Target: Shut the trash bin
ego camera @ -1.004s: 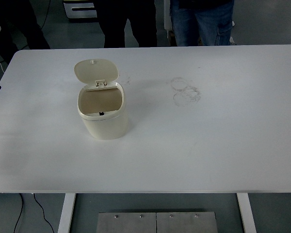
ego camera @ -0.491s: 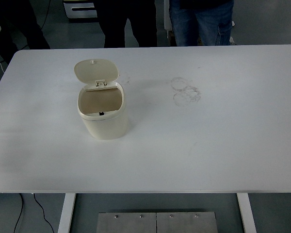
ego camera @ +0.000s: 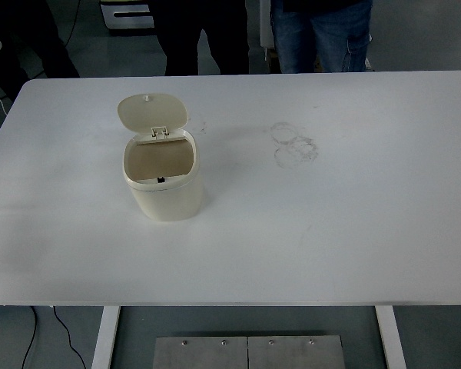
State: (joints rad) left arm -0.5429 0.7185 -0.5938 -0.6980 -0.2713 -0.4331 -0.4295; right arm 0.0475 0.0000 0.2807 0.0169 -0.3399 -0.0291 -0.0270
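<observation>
Standing on the white table [ego camera: 353,231], the small cream plastic trash bin [ego camera: 166,192] has its hinged lid [ego camera: 152,111] tipped upright, open. Neither hand is clearly visible, so their state can't be told.

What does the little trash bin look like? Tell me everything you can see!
The trash bin is small, cream-colored and looks like smooth plastic. It stands upright on the left half of the white table. Its rounded lid is flipped up at the back on a hinge, so the bin is open. The inside looks brownish and empty, with a small dark latch at the front rim. Nothing touches it except the table.
</observation>
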